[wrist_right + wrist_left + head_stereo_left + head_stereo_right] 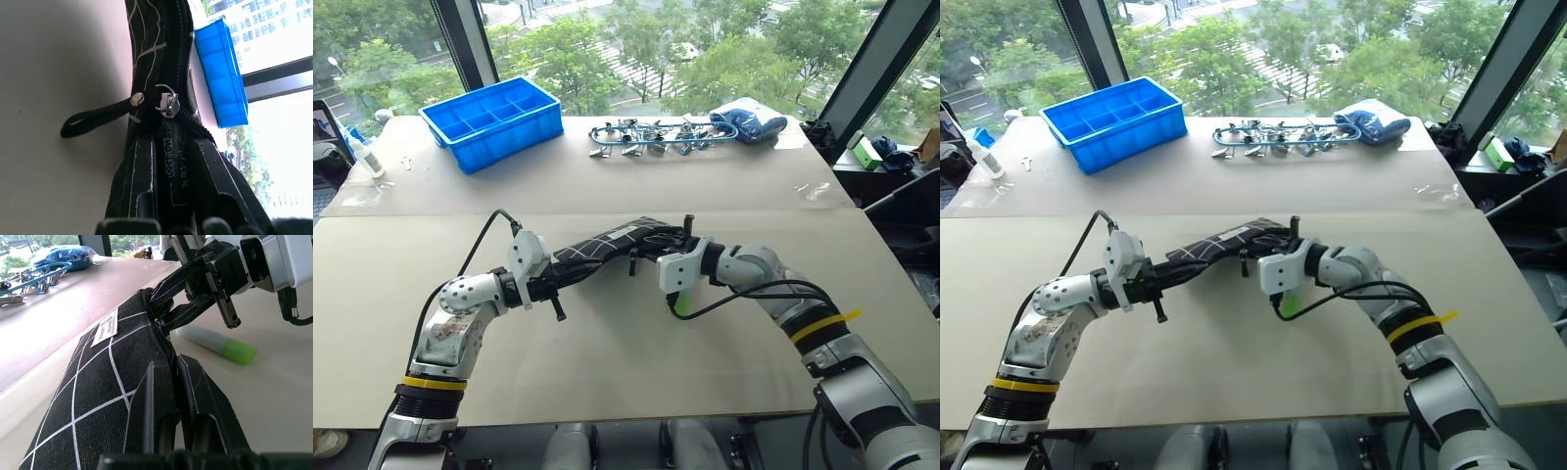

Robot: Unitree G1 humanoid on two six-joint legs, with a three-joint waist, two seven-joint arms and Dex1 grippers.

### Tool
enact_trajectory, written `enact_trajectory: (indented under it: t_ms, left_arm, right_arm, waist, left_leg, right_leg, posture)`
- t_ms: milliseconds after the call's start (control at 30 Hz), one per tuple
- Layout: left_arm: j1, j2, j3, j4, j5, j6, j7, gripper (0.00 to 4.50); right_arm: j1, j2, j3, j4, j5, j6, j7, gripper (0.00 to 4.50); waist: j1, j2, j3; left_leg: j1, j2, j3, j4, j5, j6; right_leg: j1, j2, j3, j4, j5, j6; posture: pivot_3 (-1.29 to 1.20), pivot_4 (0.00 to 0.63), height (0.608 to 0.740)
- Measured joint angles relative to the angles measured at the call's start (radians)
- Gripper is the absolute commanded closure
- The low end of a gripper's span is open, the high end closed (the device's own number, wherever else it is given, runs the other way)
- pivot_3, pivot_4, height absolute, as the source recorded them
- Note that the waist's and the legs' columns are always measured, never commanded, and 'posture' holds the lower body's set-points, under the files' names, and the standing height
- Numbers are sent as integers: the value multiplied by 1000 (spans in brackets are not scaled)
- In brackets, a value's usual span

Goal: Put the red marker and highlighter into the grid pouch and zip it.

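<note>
The grid pouch [607,245] hangs lifted above the table between my two grippers. My left gripper [166,364] is shut on one end of it. At the other end, my right gripper [168,142] is shut on a black barrel with printed lettering, the red marker [171,161], which lies in the pouch's open mouth; its cap is hidden. Just beyond the fingertips sit the zip slider ring [166,105] and the black pull strap [93,122]. The highlighter [682,304], pale with a green end, lies on the table below the right gripper.
At the table's far left stands a blue divided bin [489,119]. A cluster of metal clips [646,137] and a blue cloth bundle [749,122] lie along the far edge. A white bottle [367,157] is at the far left.
</note>
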Motion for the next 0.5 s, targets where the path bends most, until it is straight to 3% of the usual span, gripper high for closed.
enact_trajectory:
  t_ms: [167,200,300,367,400,500]
  left_arm:
    - [0,-1,5,0,-1,0,2,4500]
    - [0,-1,5,0,-1,0,2,4500]
    - [1,-5,5,-5,-2,0,2,4500]
    - [2,-8,4,-6,-2,0,2,4500]
    - [2,-9,4,-6,-2,0,2,4500]
    - [3,-10,4,-6,-2,0,2,4500]
  right_arm:
    - [-21,14,0,29,9,0,20,3967]
    - [-23,14,-1,31,10,0,25,2969]
    - [-24,12,-5,32,41,25,71,2130]
    - [-23,8,-12,28,50,52,92,1338]
    - [-23,2,-14,26,50,62,96,1062]
    - [-23,-24,-30,16,49,70,106,1062]
  waist:
    - [2,0,0]
    - [2,0,0]
    - [1,0,0]
    - [1,0,0]
    - [1,0,0]
    - [2,0,0]
  left_leg:
    - [0,0,0,0,0,0]
    - [0,0,0,0,0,0]
    - [0,0,0,0,0,0]
    - [0,0,0,0,0,0]
    - [0,0,0,0,0,0]
    - [0,0,0,0,0,0]
  right_leg:
    - [0,0,0,0,0,0]
    - [0,0,0,0,0,0]
    - [0,0,0,0,0,0]
    - [0,0,0,0,0,0]
    - [0,0,0,0,0,0]
    - [0,0,0,0,0,0]
  posture:
    - [0,150,740]
    - [0,150,740]
    - [0,150,740]
    - [0,150,740]
    - [0,150,740]
    - [0,150,740]
